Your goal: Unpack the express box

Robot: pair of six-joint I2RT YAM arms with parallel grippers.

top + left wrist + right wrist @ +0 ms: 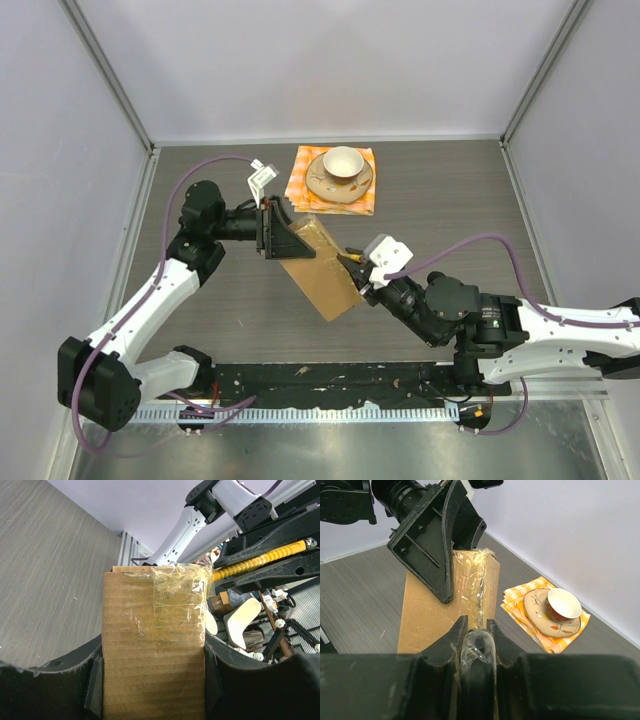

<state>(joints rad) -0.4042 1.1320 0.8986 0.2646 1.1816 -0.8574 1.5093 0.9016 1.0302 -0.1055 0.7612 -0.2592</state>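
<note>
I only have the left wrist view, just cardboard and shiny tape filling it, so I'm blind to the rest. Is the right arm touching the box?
Observer: Yes. The right gripper is shut on a strip of clear tape at the edge of the box.
Operator: Anything nearby I might knock?
Observer: A cup on a saucer sits on a checkered cloth beyond the box, apart from it.
Operator: Where along the box is my grip?
Observer: The left gripper clamps the end nearer the cup.
</note>
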